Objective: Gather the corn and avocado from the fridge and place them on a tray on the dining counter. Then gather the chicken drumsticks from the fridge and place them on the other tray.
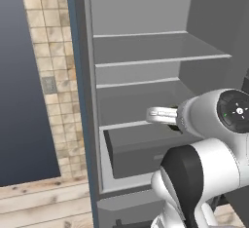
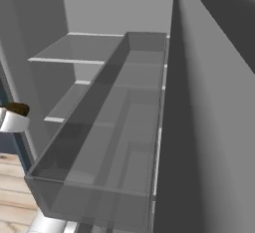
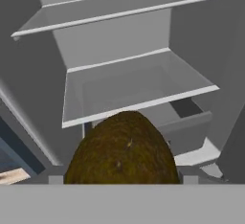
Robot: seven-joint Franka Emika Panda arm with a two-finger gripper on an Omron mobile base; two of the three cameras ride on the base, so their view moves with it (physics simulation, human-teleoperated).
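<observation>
Gripper (image 3: 122, 182) closed on avocado (image 3: 122, 149), in front of open fridge (image 1: 146, 76). Behind: bare shelves (image 3: 139, 91) & drawer (image 3: 184, 125), part pulled out. Door bin (image 2: 99, 177) at rt.

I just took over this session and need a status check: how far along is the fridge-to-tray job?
Done: not possible to judge, since the trays and dining counter are out of frame. In hand: the gripper is closed on the brown avocado, seen close in the hand view in front of the open fridge, whose visible shelves look bare. Left: carry the avocado to a tray; corn and drumsticks remain unconfirmed.
</observation>
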